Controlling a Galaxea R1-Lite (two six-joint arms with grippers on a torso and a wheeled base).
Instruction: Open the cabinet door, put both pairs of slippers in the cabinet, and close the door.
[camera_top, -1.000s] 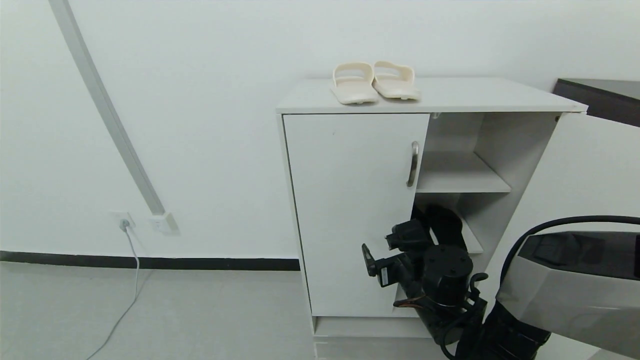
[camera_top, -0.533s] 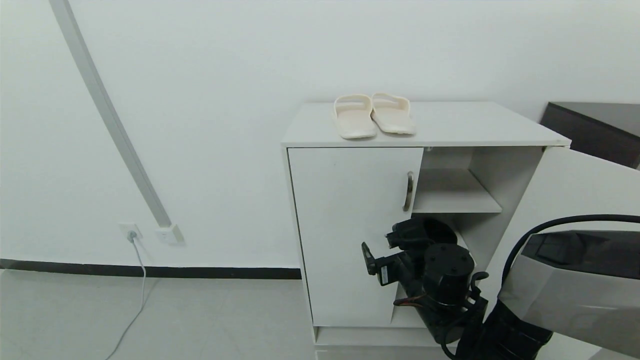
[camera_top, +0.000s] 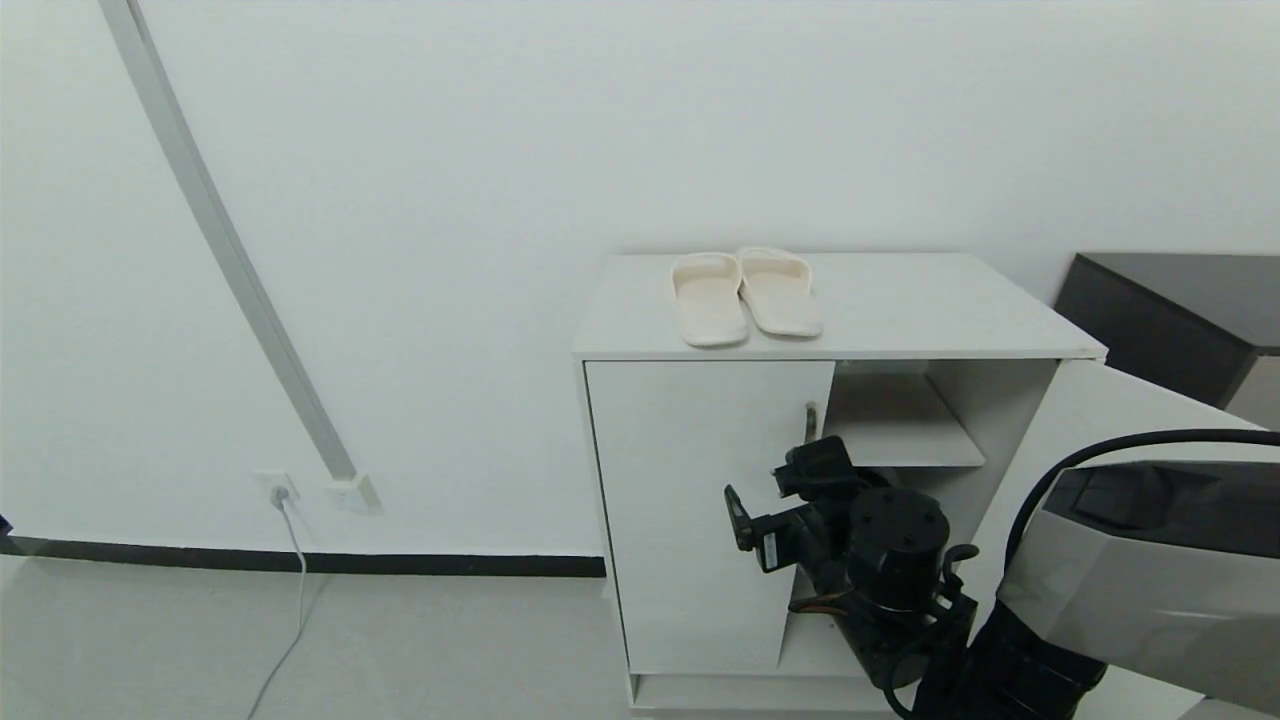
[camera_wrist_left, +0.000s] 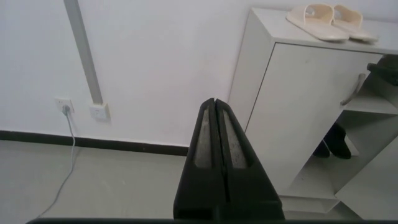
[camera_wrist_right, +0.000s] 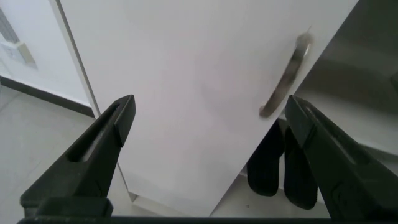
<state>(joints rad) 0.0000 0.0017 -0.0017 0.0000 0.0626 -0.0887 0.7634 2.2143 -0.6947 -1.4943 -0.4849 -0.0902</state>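
Cream slippers (camera_top: 745, 295) are sitting on top of the cabinet (camera_top: 900, 300), while black slippers (camera_wrist_right: 283, 168) are lying on its lower shelf, the right door (camera_top: 1085, 425) standing open. The right gripper (camera_wrist_right: 210, 106) is hovering wide open and empty before the shut left door (camera_wrist_right: 186, 74). The left gripper (camera_wrist_left: 214, 106) is pressed closed, holding nothing.

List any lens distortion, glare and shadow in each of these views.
Head view: the straight wall strip bows into a curve, a wide-lens effect; light is soft, with no glare on the cabinet. Left wrist view: the black slippers lie in shade inside it. Right wrist view: the door handle catches light at its upper end, and the slippers below are dark.
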